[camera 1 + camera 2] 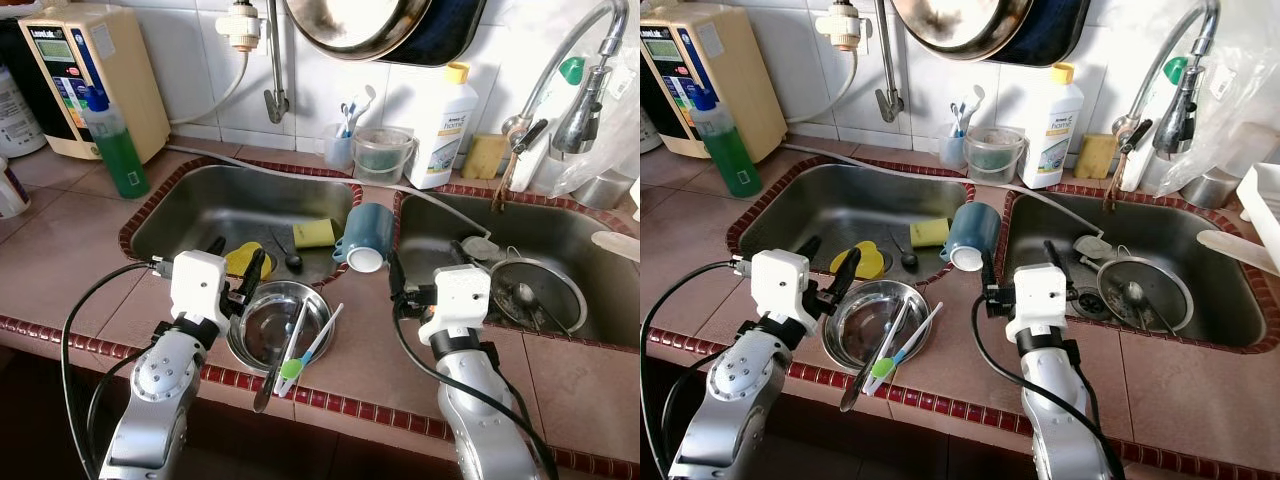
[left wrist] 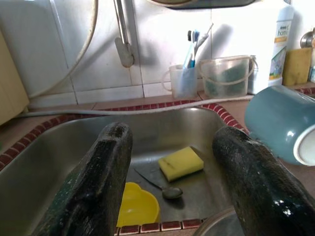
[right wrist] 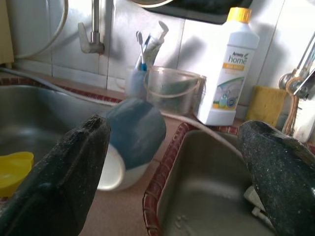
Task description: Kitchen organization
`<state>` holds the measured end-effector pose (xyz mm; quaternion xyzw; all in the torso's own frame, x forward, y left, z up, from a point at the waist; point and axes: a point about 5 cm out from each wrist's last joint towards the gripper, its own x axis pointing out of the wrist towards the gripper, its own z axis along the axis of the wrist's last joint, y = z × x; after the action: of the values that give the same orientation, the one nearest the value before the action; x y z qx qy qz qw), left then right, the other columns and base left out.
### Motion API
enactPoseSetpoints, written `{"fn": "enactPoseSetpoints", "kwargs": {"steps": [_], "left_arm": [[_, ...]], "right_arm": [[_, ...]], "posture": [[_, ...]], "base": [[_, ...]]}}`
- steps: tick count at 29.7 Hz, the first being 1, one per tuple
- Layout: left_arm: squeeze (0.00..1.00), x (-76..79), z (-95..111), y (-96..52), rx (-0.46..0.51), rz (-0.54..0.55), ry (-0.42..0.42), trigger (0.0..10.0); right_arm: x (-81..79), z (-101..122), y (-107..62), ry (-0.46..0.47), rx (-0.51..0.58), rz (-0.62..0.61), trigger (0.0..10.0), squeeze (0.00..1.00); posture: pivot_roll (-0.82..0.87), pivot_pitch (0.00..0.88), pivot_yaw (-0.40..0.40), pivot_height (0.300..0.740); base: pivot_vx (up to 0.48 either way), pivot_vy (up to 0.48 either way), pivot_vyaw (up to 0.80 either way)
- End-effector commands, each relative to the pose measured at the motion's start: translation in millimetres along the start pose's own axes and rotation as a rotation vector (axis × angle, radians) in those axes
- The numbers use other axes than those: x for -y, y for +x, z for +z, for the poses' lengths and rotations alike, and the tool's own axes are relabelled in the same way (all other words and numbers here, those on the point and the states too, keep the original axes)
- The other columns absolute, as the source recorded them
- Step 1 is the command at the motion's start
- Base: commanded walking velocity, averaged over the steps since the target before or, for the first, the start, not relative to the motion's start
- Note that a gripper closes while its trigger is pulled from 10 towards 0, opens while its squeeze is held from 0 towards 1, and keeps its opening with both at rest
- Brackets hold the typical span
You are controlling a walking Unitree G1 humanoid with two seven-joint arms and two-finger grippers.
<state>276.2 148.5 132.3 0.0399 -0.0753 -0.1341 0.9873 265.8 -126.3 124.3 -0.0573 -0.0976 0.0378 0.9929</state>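
Both arms are raised over the front edge of the tiled counter (image 1: 60, 270), and the work looks to be at its approach stage, with nothing picked up. The left gripper (image 1: 232, 268) hangs with its fingers spread and empty just beside the steel bowl (image 1: 262, 322), which sits on the front strip of the counter with a knife (image 1: 281, 360) and a green-handled brush (image 1: 312, 352) lying across its rim. The right gripper (image 1: 1018, 268) is likewise released and empty, poised over the ridge between the two basins, near the blue mug (image 1: 364, 236) lying on its side there. In the left sink (image 1: 200, 205) lie a yellow sponge (image 1: 314, 232), a small yellow bowl (image 1: 243, 259) and a spoon (image 1: 287, 252). The next move likely calls for lowering one gripper and closing on either the mug or the bowl.
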Motion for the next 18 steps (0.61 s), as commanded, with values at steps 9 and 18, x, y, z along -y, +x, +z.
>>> {"fn": "enactPoseSetpoints", "kwargs": {"steps": [9,18], "left_arm": [[0.0,1.2,6.9,5.5,0.014,0.003,-0.06,10.0],[0.0,-0.4,8.2,8.7,0.011,0.004,-0.069,10.0]], "right_arm": [[0.2,11.4,2.8,0.0,0.043,0.001,10.0,0.0],[-0.1,11.1,3.6,0.003,0.041,0.003,10.0,0.0]], "posture": [[-0.22,0.0,0.02,0.74],[-0.22,0.0,0.02,0.74]], "base": [[0.0,0.0,0.0],[0.0,0.294,0.0]]}}
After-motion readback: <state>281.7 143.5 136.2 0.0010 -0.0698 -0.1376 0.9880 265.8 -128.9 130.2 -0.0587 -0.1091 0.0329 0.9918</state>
